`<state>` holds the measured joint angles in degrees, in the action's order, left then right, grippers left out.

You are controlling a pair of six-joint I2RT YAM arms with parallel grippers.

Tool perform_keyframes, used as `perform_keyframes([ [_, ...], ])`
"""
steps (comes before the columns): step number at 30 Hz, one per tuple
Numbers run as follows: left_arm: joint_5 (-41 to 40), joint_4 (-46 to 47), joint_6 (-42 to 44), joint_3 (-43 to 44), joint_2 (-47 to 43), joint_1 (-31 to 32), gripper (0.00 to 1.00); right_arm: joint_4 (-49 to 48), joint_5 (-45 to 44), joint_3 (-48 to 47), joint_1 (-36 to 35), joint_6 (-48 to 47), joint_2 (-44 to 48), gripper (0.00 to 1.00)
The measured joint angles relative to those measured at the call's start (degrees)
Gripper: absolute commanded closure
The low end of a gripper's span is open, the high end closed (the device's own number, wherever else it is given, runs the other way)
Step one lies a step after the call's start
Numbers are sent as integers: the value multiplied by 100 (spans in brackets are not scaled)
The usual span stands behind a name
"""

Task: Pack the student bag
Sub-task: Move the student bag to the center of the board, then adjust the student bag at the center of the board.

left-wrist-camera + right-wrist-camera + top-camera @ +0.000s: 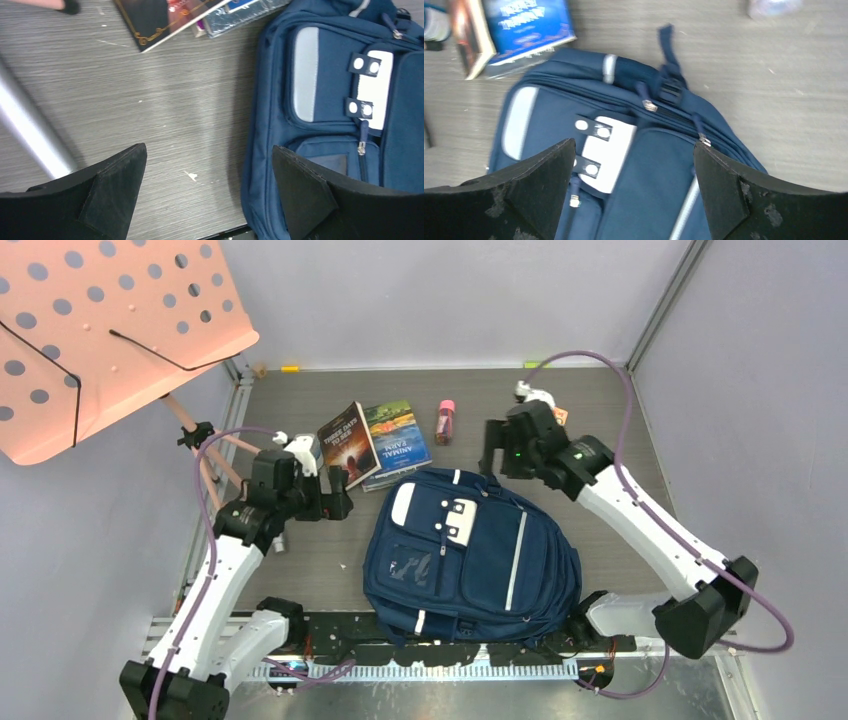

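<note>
The bag [470, 550] lies flat on the table [600, 410] with its front face up. It sits between the 2 arms. Its bottom reaches the near edge by the arm bases, and its top and carry loop point toward the far side. The white buckle patch and front pocket face up. 2 zip pulls show along the top seam in the right wrist view.

The right gripper [490, 455] hangs over the bag's top right corner. In its own view [634, 150] the jaws stand wide apart with nothing between them, and the bag [644, 165] fills the gap below. The left gripper [338, 502] is just off the bag's upper left corner, over bare table. Its jaws [207, 155] are also spread wide and hold nothing. The bag's left edge [325, 125] lies under 1 finger.

2 books lie just beyond the bag's top left corner. The dark book [348, 443] is on the left and overlaps the edge of the blue book [398, 438], which lies just beside the bag's top. A small pink thing [445, 422] lies to the right of the books, apart from the bag. A pink perforated panel [100, 330] stands at the far left, above the table.
</note>
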<state>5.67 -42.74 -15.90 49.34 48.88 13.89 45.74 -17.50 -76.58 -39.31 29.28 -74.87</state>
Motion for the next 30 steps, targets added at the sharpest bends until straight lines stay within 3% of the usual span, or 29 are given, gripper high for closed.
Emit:
perform_keyframes([
  [3, 428, 221, -52, -52, 223, 4, 1, 142, 516, 577, 966, 15, 378, 7],
  [7, 946, 579, -302, -282, 505, 90, 1, 289, 1001, 1222, 1744, 127, 612, 8],
  [15, 1137, 1174, -761, -573, 1008, 868, 1, 647, 1488, 2426, 1808, 601, 1091, 8],
  [25, 748, 1325, -988, -566, 1281, 1001, 1, 809, 1438, 2909, 1808, 929, 1513, 7],
  [27, 678, 1320, -1016, -551, 1270, 1001, 1, 745, 1405, 2964, 1808, 929, 1506, 8],
  [30, 601, 1296, -1071, -468, 1274, 1001, 1, 564, 1425, 3012, 1808, 927, 1379, 20],
])
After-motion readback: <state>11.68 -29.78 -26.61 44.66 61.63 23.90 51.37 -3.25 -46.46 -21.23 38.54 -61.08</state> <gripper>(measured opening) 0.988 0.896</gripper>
